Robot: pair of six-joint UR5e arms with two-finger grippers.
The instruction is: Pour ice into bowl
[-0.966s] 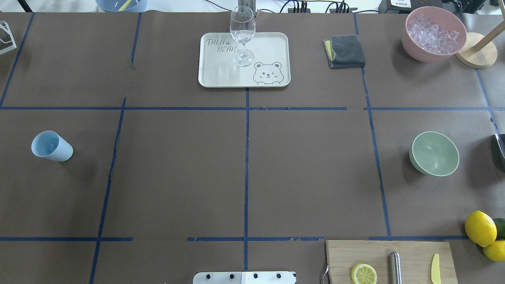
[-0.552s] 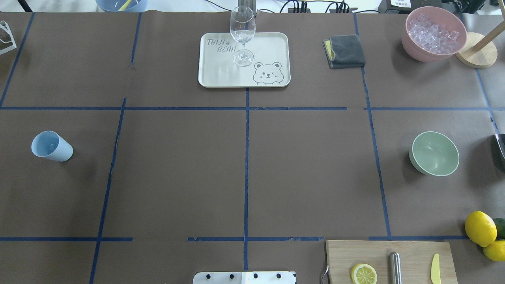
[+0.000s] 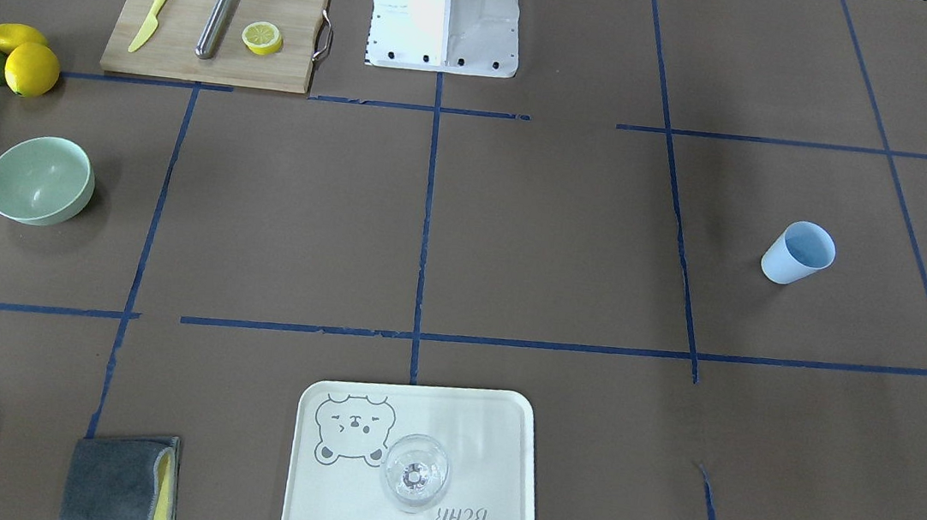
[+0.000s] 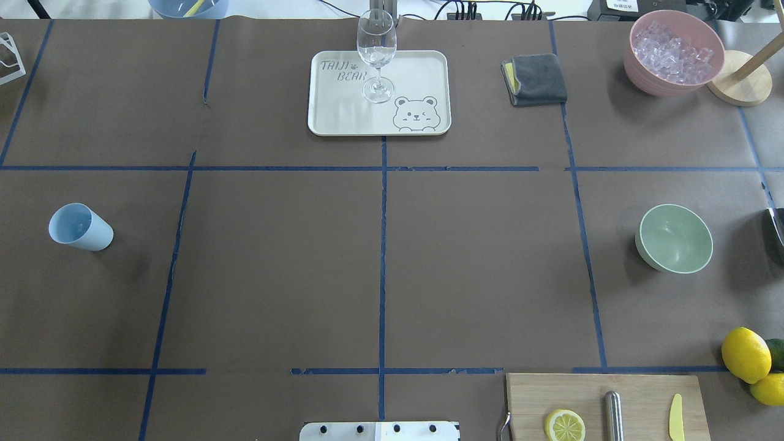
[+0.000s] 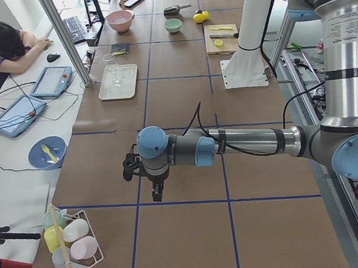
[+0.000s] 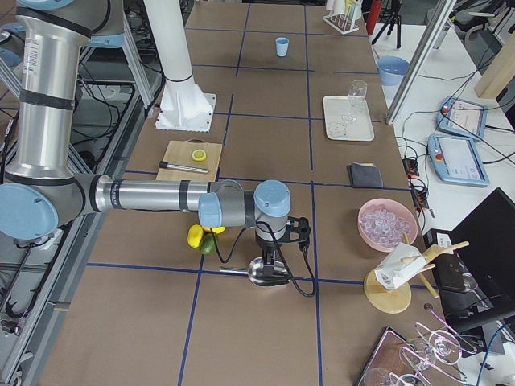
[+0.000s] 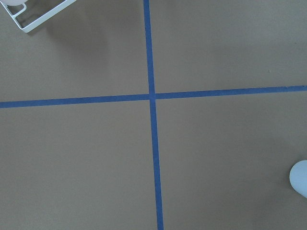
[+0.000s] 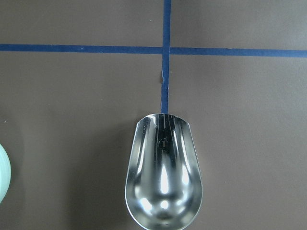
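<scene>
The mint-green bowl (image 4: 674,239) stands upright and empty on the table's right side, also seen in the front-facing view (image 3: 39,181) and as a sliver in the right wrist view (image 8: 2,172). Ice shows in the pink container. A shiny metal scoop (image 8: 163,177) lies empty under the right wrist camera, just right of the bowl. In the exterior right view my right gripper (image 6: 269,256) hangs directly over the scoop (image 6: 265,273); I cannot tell its state. My left gripper (image 5: 157,189) hovers low over bare table near the light blue cup (image 4: 79,226); its state cannot be told either.
A pink container (image 4: 674,52) of whitish cubes sits at the far right, beside a wooden stand (image 4: 738,86). A tray (image 4: 422,67) carries a wine glass (image 4: 376,55). A grey cloth (image 4: 536,78), a cutting board (image 4: 643,392) and lemons (image 4: 746,354) lie nearby.
</scene>
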